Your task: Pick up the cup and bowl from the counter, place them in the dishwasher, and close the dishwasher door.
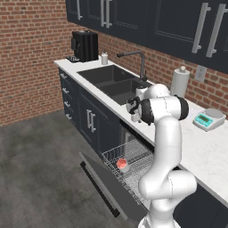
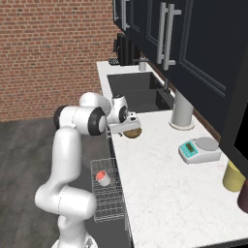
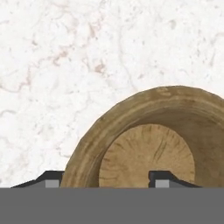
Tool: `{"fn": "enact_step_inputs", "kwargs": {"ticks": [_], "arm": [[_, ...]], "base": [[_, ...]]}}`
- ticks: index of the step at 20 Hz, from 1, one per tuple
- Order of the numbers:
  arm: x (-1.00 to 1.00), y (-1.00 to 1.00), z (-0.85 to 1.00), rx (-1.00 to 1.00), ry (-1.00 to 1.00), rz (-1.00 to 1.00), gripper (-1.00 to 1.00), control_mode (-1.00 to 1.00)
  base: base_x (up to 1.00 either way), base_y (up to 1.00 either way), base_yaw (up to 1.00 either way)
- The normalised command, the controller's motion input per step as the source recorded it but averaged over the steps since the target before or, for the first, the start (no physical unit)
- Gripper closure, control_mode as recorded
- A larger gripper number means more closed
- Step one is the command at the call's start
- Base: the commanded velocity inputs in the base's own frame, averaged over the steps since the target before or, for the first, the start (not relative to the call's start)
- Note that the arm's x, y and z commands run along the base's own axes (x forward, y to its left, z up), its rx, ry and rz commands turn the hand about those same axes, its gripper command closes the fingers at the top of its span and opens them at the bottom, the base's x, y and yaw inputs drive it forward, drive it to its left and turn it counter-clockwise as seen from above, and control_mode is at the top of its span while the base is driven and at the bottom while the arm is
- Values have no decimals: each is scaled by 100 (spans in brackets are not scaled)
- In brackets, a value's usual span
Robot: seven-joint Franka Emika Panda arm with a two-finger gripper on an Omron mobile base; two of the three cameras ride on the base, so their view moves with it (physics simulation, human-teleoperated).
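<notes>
The brown wooden bowl sits on the white marble counter, close to the counter's front edge above the dishwasher. My gripper points down onto the bowl and straddles its rim wall, with one fingertip outside and the other inside. The jaws stand apart, with a gap showing on the inner side. The white cup with a red inside lies in the white wire rack. The dishwasher door hangs open, folded down.
A dark double sink with a faucet lies left of the bowl. A paper towel roll and a teal scale stand behind. A yellow canister stands far right, and a coffee machine sits at the counter's far end.
</notes>
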Motion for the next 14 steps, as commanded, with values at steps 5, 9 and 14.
{"fn": "enact_step_inputs", "kwargs": {"ticks": [5, 9, 14], "arm": [[1, -3, -26, 0, 0, 0, 100, -100], [0, 0, -9, 0, 0, 1, 100, -100], [0, 0, 0, 0, 0, 0, 100, -100]], "base": [[0, 0, 0], [0, 0, 0], [0, 0, 0]]}}
